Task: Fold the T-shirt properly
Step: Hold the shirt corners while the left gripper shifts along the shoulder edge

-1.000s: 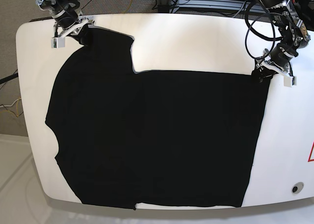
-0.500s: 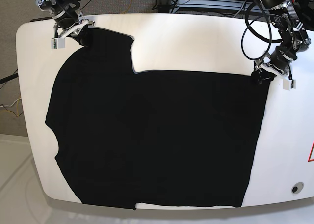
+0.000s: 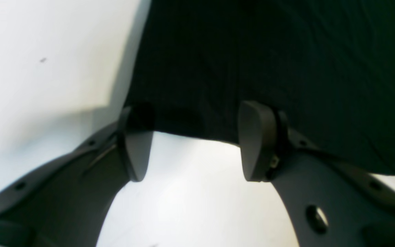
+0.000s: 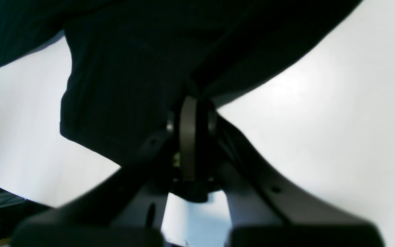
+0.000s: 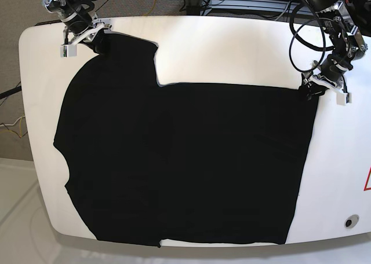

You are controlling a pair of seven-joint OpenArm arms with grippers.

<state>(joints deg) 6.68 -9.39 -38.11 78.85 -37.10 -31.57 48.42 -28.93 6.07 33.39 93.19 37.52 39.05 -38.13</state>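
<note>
White bench (image 5: 232, 50) on grey carpet (image 5: 17, 9) carries one black T-shirt (image 5: 185, 160), spread flat across most of it. Two grippers: right gripper (image 4: 189, 113) pinches cloth at one far corner; left gripper (image 3: 190, 144), jaws spread, straddles the hem near the other.

Your left gripper (image 3: 194, 144) sat at the far right with jaws apart; your right gripper (image 4: 188, 137), far left, was clamped.

white table (image 5: 232, 50), black t-shirt (image 5: 185, 160) spread flat
</note>
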